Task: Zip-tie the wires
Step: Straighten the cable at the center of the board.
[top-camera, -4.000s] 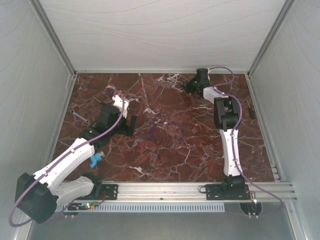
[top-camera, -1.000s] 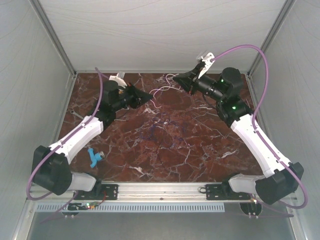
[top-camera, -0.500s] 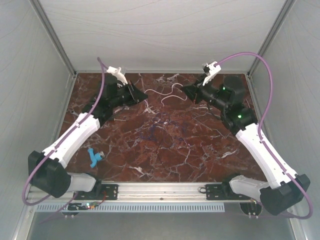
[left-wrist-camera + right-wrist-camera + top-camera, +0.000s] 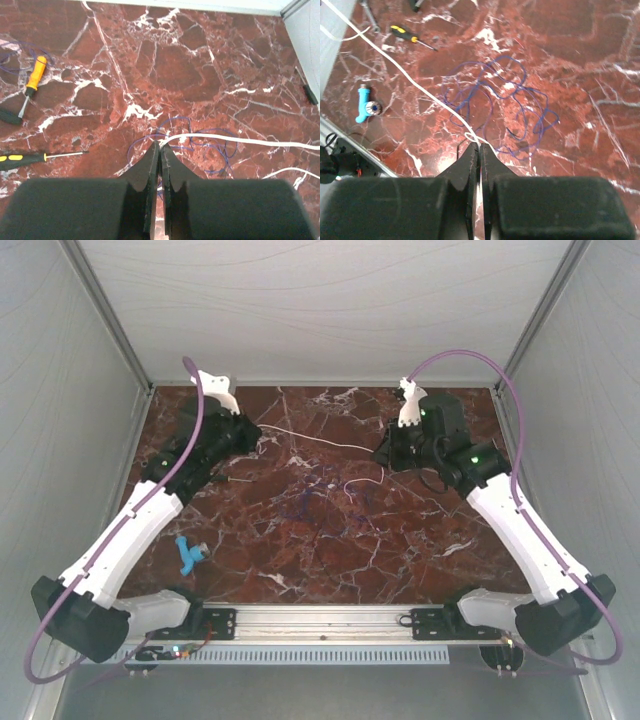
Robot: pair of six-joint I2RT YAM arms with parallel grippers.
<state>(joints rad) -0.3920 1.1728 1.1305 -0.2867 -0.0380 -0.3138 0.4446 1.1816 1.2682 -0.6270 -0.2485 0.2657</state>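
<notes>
Marble table (image 4: 300, 560) — left pincer (image 4: 255, 428), right pincer (image 4: 383, 452) aloft, pinching the wires (image 4: 315, 438).

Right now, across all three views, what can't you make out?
- Thin black plastic zip tie: not identifiable in any view, maybe too small.
- Thin white wire: left wrist view, right frame edge cuts it off.
- Hair-thin blue wire loops: top view, too faint.
- Pinch inside left gripper, right gripper: closed fingers hide it.

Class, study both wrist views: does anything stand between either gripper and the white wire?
Nothing visible does. The left gripper and the right gripper are each shut on the white wire, which spans between them. The blue wire loops lie on the table underneath.
</notes>
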